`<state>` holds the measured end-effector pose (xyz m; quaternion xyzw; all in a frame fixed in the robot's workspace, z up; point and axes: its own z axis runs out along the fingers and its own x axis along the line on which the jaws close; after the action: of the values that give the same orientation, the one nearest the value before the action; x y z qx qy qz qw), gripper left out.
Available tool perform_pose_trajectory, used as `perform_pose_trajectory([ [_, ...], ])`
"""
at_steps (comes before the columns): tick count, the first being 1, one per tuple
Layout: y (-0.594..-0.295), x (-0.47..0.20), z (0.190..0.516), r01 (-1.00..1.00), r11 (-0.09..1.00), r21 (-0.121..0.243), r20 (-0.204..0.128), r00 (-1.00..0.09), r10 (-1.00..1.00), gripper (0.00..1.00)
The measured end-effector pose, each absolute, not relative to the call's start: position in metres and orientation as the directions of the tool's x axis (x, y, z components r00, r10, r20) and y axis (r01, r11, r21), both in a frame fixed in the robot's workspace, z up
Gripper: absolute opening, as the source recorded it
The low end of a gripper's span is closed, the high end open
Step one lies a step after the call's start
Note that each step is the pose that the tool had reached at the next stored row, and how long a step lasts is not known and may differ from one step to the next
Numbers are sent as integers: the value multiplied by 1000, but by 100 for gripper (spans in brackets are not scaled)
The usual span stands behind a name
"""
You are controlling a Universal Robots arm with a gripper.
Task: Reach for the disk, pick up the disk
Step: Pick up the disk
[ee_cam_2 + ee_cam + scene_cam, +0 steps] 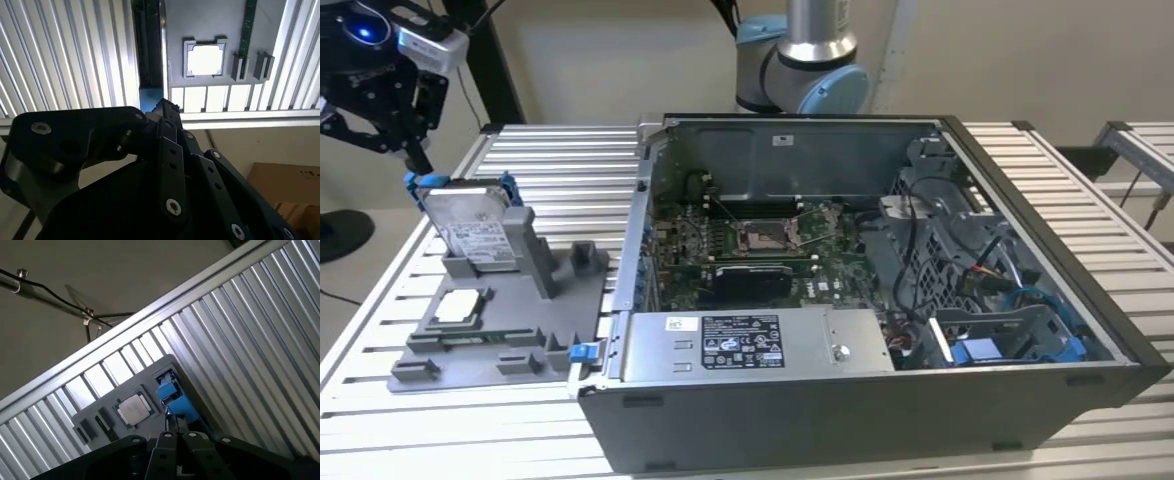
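Disk (467, 228) stood upright in the grey holder (520, 300), tool (415, 160) just over the top corner of its blue bracket (427, 182), apart or together I couldn't tell; a square, centred descent looked wise.

In the exterior view the pincer (415, 160) is cut off by the picture's top and left edges, and the arm (803, 60) by the top edge. The lower end of the disk (470, 228) is hidden in the grey holder (534, 245). Whether the pincer touches the blue bracket (422, 183) cannot be told. In both wrist views the pincer's dark body hides part of that bracket. The worktop (560, 160) runs out of frame at the bottom and right.
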<state>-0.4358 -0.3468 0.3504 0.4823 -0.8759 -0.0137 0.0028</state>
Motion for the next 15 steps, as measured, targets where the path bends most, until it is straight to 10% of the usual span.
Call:
perform_pose_trajectory([
  [15, -346, -435, 346, -911, 411, 23, -11, -411, -911, 0],
])
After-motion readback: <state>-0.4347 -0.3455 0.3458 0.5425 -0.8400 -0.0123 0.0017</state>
